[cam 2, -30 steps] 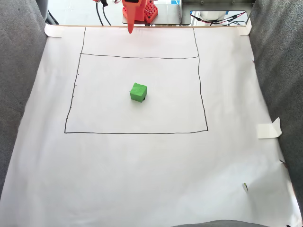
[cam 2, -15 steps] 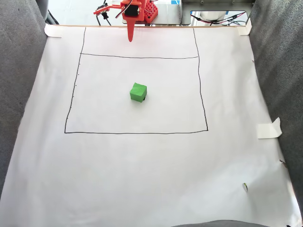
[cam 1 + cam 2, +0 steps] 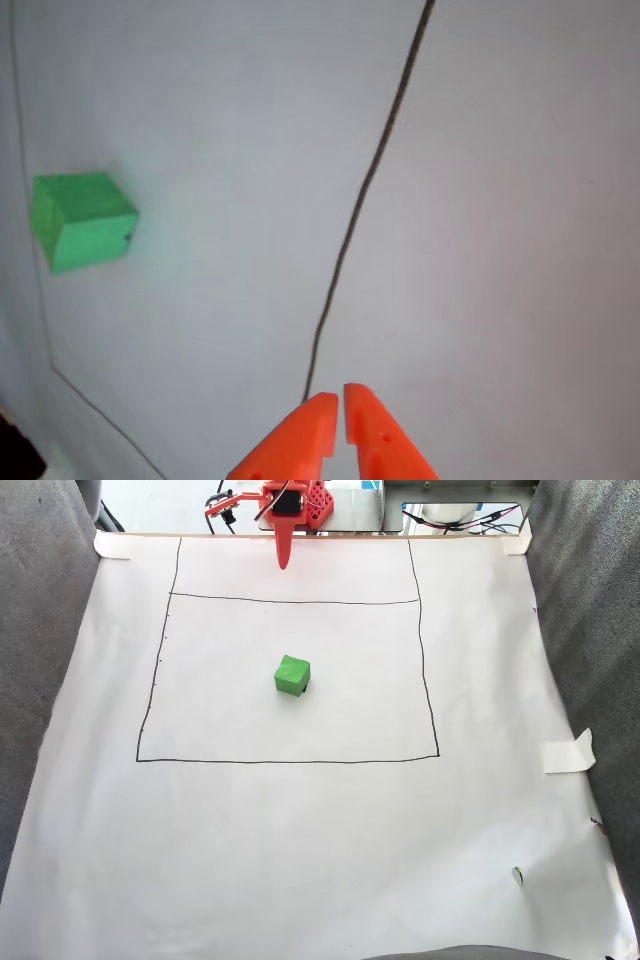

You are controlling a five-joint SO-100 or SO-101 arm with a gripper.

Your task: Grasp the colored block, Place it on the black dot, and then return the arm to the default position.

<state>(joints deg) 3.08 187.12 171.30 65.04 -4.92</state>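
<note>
The colored block (image 3: pixel 292 675), a small green cube, rests on white paper inside the drawn rectangle. In the other view the colored block (image 3: pixel 82 220) lies far left. A tiny dark speck (image 3: pixel 128 237) shows at its lower edge. The rest of the black dot is hidden, so I cannot tell whether the speck belongs to it. The arm (image 3: pixel 291 502) is folded back at the table's far edge. My orange gripper (image 3: pixel 284 564) points down over the strip above the rectangle, well away from the cube. In the other view the gripper (image 3: pixel 338 402) has its tips almost touching, with nothing between them.
Thin black lines (image 3: pixel 421 660) frame the rectangle on the paper. Grey fabric (image 3: pixel 590 610) rises along both sides. Tape pieces (image 3: pixel 568 753) hold the paper's edges. Cables and hardware (image 3: pixel 460 518) sit beyond the far edge. A small speck (image 3: pixel 517 875) lies at the near right.
The gripper tip has dropped slightly and shifted a little right at the far edge. The green cube has not moved.
</note>
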